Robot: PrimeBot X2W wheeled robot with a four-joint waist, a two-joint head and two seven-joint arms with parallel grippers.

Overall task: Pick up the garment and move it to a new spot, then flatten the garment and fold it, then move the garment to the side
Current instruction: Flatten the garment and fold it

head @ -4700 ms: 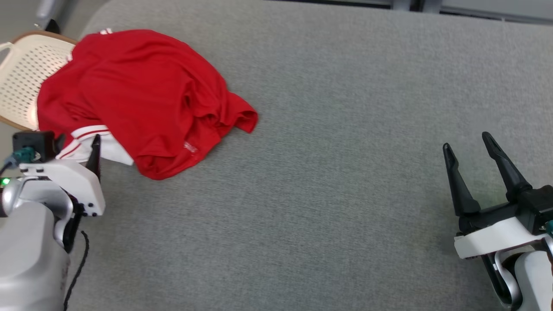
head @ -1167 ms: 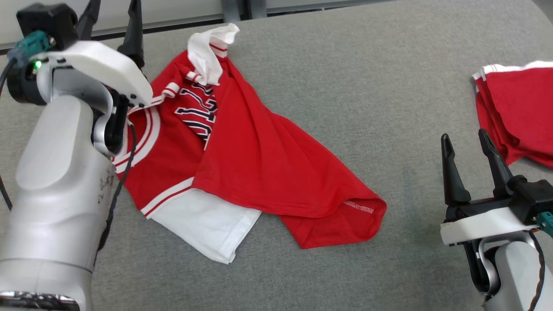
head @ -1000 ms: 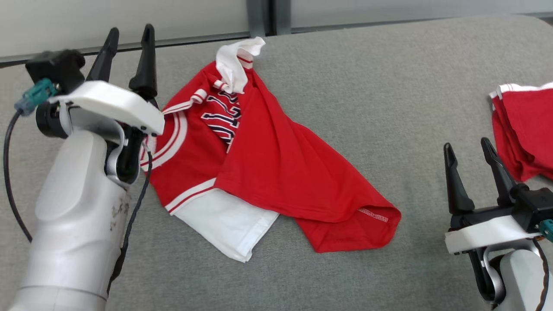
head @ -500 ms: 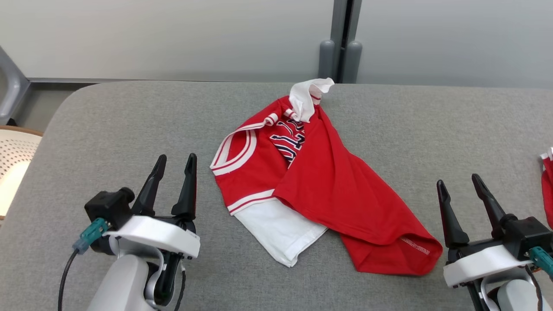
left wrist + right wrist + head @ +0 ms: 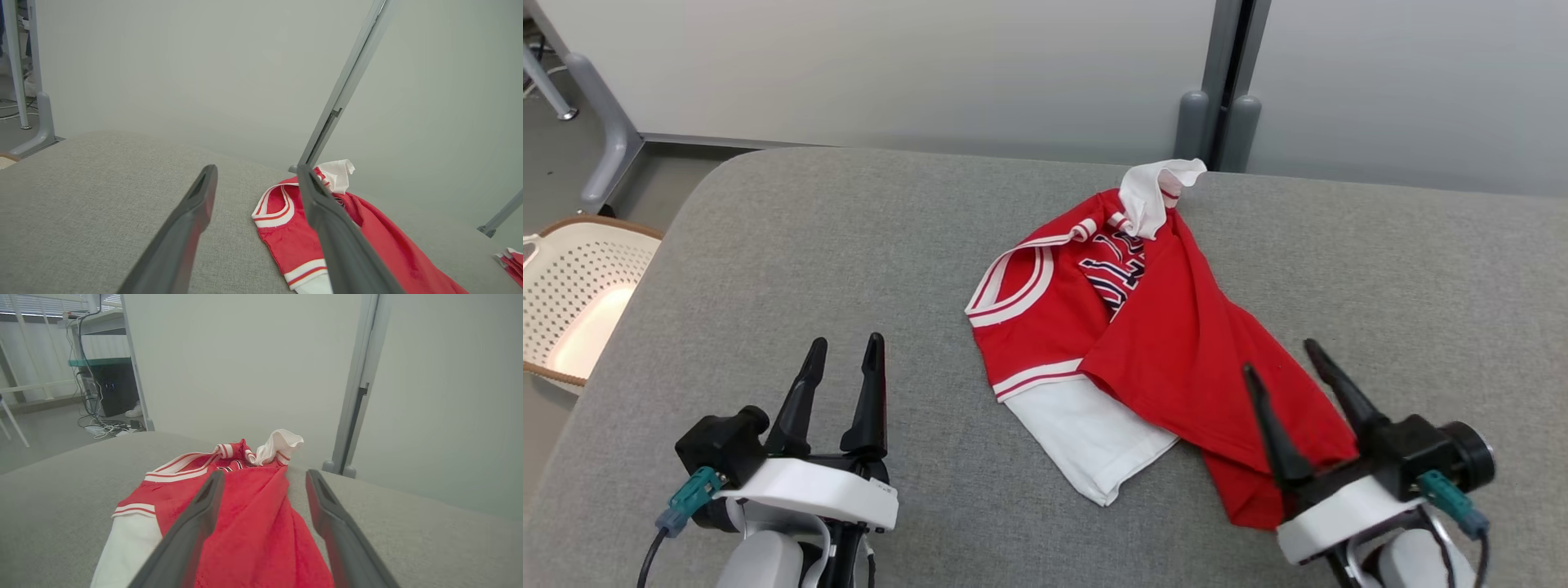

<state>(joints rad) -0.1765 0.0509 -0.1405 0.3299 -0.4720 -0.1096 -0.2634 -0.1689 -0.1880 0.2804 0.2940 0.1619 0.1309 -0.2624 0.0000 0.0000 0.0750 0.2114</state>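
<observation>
A red jersey with white sleeves and white-striped collar [image 5: 1160, 343] lies crumpled on the grey padded table [image 5: 849, 245], a white sleeve bunched up at its far end. In the left wrist view the jersey [image 5: 294, 228] sits ahead and to the right; in the right wrist view the jersey [image 5: 249, 514] lies straight ahead. My left gripper [image 5: 844, 359] is open and empty, low over the table to the jersey's left. My right gripper [image 5: 1281, 355] is open and empty, hovering above the jersey's near red corner.
A cream perforated basket [image 5: 572, 294] stands off the table's left edge. Pale partition panels with a grey post [image 5: 1217, 106] run behind the table. Another red garment [image 5: 510, 261] peeks in at the far right in the left wrist view. Bare grey table lies left of the jersey.
The camera swung and tilted; the jersey now lies spread mid-table. My left arm drew back from the collar to the lower left. My right gripper moved left over the jersey's near corner.
</observation>
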